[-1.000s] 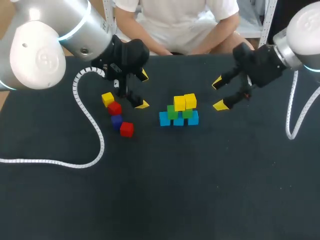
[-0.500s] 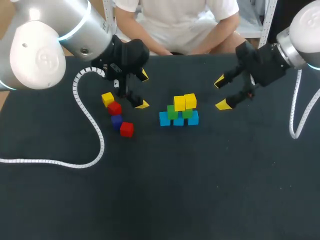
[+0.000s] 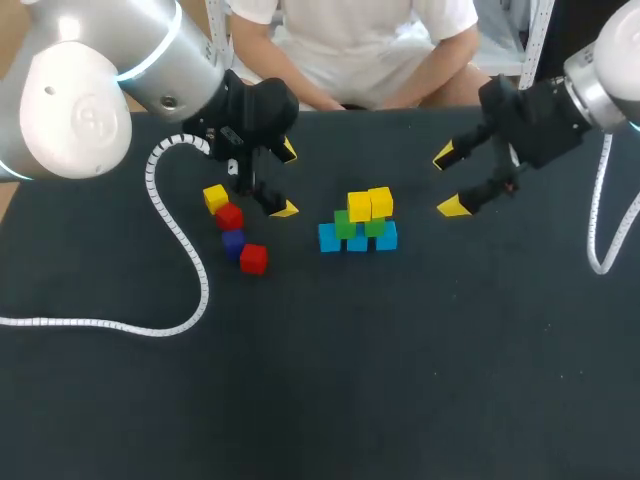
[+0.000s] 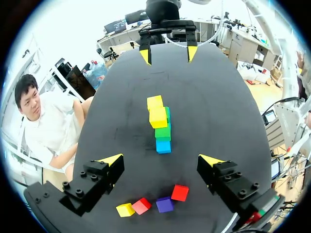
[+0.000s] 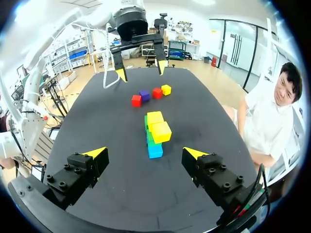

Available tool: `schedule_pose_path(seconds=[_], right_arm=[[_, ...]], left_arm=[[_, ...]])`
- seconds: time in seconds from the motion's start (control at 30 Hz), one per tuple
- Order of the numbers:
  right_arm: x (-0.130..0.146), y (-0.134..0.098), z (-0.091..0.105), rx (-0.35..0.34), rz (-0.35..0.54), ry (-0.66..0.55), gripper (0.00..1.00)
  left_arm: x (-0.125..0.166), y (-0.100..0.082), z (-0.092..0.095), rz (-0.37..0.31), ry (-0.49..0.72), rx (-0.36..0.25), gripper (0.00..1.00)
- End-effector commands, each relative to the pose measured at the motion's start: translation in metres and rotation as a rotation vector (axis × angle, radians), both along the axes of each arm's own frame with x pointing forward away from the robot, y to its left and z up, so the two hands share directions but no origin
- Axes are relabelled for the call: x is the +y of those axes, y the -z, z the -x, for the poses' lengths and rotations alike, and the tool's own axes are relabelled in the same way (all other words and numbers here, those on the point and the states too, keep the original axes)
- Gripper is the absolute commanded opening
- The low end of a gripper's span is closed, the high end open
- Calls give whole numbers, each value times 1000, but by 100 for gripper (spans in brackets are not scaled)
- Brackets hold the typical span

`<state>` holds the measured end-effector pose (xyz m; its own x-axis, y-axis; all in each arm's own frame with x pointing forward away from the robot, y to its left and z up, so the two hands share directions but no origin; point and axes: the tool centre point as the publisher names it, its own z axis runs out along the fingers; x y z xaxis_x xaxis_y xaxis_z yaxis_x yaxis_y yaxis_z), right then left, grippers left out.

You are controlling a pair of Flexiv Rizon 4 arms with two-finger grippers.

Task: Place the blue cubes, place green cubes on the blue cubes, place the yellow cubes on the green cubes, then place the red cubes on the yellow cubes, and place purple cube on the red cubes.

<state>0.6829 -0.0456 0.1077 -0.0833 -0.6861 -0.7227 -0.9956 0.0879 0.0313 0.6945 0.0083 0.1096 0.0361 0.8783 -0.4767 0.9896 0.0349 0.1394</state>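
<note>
Dark table (image 3: pixel 400 380) is serving as the work surface. Entries are running from the left side across.

- Four cubes are lying loose in a short row near the left arm: loose yellow cube (image 3: pixel 215 197) at the back, first red cube (image 3: pixel 229 216) just beside it, then purple cube (image 3: pixel 233 241), then second red cube (image 3: pixel 253 258) nearest the front. Nothing is holding any of them.
- Left gripper (image 3: pixel 287 180) is hanging just to the right of that row, jaws standing apart, nothing between them.
- Stack is standing mid-table: blue cubes (image 3: pixel 357 241) are forming the base row, green cubes (image 3: pixel 345 224) are sitting on them, and stacked yellow cubes (image 3: pixel 370 204) are sitting on the greens. No red or purple is resting on it.
- Right gripper (image 3: pixel 449 182) is hovering to the right of the stack, clear of it, jaws wide apart and empty.

Judgement: the yellow layer is looking nearly or fully done, with red and purple layers outstanding. The left gripper is sitting closest to the loose row, so the next move is probably falling to it. That means descending over one cube, the spare yellow or a red, and closing without nudging its close neighbours. Placement on the narrow top is calling for a gentle, centred release.
</note>
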Motion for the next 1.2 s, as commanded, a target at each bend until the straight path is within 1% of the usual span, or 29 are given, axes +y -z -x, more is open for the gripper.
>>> schedule_pose_path(seconds=[0.03,1.2], right_arm=[[0,-2,3,-9,-1,-1,100],[-1,-5,4,-14,2,0,100]], left_arm=[[-1,0,-2,-4,1,3,100],[-1,0,-2,-4,1,3,100]])
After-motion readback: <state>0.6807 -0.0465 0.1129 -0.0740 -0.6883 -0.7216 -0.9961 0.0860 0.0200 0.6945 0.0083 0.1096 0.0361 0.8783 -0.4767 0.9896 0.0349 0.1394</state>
